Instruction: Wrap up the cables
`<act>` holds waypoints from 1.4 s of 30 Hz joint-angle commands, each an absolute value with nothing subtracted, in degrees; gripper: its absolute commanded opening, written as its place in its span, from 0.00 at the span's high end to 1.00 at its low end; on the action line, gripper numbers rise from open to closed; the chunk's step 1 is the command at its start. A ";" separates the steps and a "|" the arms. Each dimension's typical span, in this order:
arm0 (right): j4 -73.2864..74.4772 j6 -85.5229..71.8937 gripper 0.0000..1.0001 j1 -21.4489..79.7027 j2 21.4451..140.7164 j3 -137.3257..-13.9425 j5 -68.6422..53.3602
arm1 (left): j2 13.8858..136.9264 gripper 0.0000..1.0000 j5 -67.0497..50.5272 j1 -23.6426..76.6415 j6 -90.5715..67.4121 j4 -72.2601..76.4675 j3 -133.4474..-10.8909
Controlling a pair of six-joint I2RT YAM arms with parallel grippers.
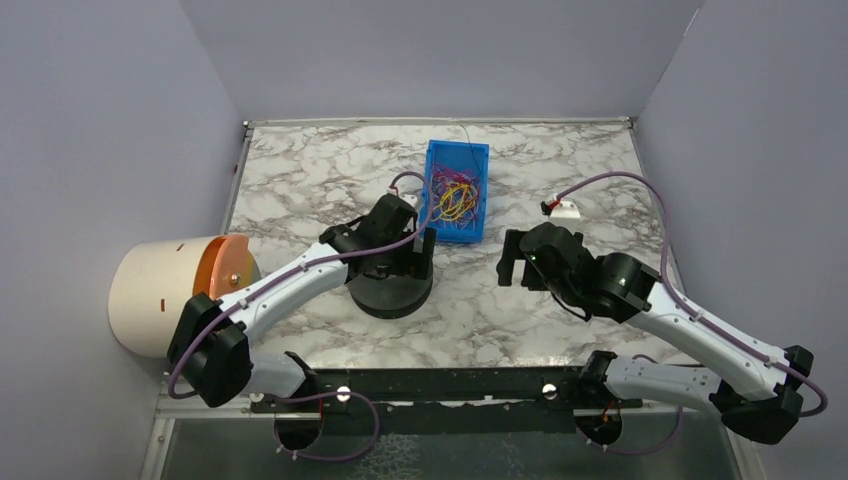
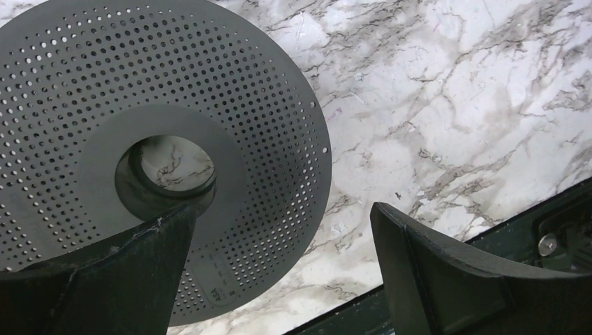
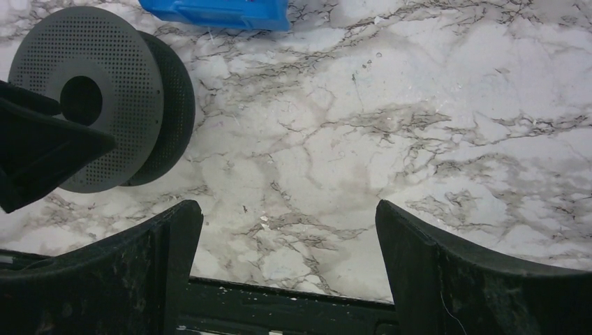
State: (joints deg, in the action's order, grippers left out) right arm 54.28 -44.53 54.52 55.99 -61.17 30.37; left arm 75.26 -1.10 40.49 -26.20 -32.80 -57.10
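1. The cables (image 1: pixel 456 197) are seen as a loose tangle of yellow, red and purple strands. They are held inside a blue bin (image 1: pixel 480 158) at the far middle of the counter (image 1: pixel 310 170), and no gripper is touching them.
2. A black spool (image 1: pixel 390 292) is set on the counter to the near left of the bin and apart from it. Its grey flange, perforated with small holes around a round central hole, is shown in the left wrist view (image 2: pixel 265 105), and both flanges are seen in the right wrist view (image 3: pixel 132 84).
3. The left gripper (image 2: pixel 281 209) is held over the spool with its jaws spread wide and nothing between them. One finger is placed over the flange and the other over bare marble; whether the flange is touched cannot be told.
4. The right gripper (image 3: pixel 286 206) is likewise spread apart and nothing is gripped. It is held over bare counter to the right of the spool and on the near side of the bin.
5. A cream drum (image 1: pixel 160 295) with an orange face is seen at the counter's left edge, well apart from the bin.
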 commanded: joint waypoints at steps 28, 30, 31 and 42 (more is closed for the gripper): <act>49.58 -42.39 0.00 54.29 55.02 -58.71 30.85 | 92.07 0.01 17.22 46.89 -29.49 -36.39 -65.86; 49.25 -42.24 0.00 54.32 55.06 -58.71 30.94 | 92.83 0.01 16.57 47.13 -29.31 -36.39 -66.25; 49.19 -42.13 0.00 54.34 55.11 -58.71 30.94 | 93.28 0.01 16.33 47.31 -29.25 -36.46 -66.53; 47.97 -41.98 0.00 54.32 56.95 -58.64 30.77 | 95.10 0.01 16.39 48.90 -28.65 -37.92 -67.74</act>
